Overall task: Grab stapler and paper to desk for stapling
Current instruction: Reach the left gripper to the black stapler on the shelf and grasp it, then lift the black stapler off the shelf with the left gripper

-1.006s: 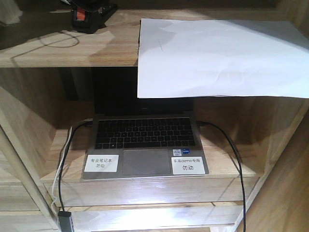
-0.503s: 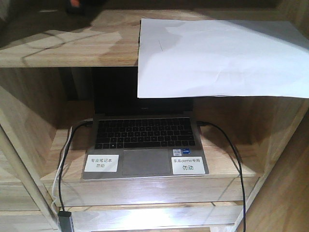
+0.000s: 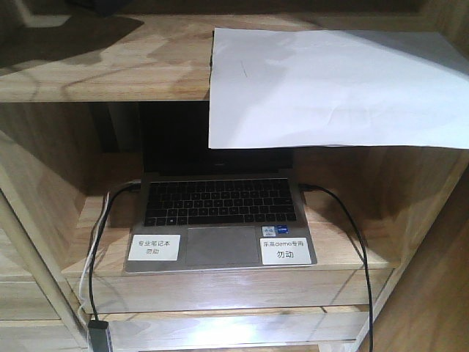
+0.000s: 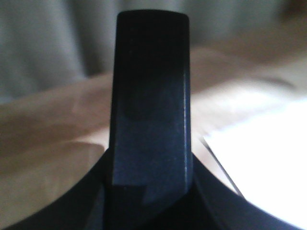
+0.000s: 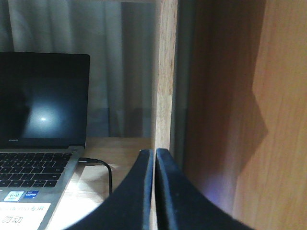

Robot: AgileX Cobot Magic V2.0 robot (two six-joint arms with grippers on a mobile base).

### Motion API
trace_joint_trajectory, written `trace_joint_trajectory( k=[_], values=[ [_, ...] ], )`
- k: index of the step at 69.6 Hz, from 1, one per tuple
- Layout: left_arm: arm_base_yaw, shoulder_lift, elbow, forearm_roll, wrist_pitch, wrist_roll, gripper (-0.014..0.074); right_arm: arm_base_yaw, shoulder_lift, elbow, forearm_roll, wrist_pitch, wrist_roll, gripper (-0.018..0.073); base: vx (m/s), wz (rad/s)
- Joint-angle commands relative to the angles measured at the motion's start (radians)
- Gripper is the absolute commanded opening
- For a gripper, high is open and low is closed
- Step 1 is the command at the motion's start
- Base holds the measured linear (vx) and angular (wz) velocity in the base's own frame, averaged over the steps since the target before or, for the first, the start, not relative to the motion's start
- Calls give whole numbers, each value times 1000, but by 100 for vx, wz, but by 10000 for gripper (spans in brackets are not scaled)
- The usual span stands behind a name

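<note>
Left wrist view: stapler [image 4: 149,96] clamped between fingers [image 4: 91,201], paper [image 4: 264,163] lower right.

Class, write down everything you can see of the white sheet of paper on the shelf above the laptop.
The paper is one plain white rectangular sheet, blank but for a tiny faint mark near its upper left. It looks thin and lightly creased. It lies on the upper wooden shelf, its front part jutting past the shelf edge and hiding the top of the laptop screen below. Its far right part is in shadow. Only the shelf touches it.
</note>
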Motion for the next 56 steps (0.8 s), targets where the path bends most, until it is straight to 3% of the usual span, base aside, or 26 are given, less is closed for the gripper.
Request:
trace_joint_trajectory(
  k=[1,13,28,42,56],
  values=[
    [-7,-124,63,-5,-116,12,-8,-5,-15,4,-2,-72,2,-9,0,0],
    [-7,-320,300,-33,-203,44,-8,-5,-15,4,-2,-72,2,-9,0,0],
    [-7,-563,600,-138,-262,144,-8,-5,-15,4,-2,-72,2,-9,0,0],
    [-7,-777,852,-185,-275,268,-8,-5,-15,4,-2,-72,2,-9,0,0],
    [-7,-1000,1060,-220,-335,275,-8,-5,-14,4,-2,-72,2,-9,0,0]
  ],
)
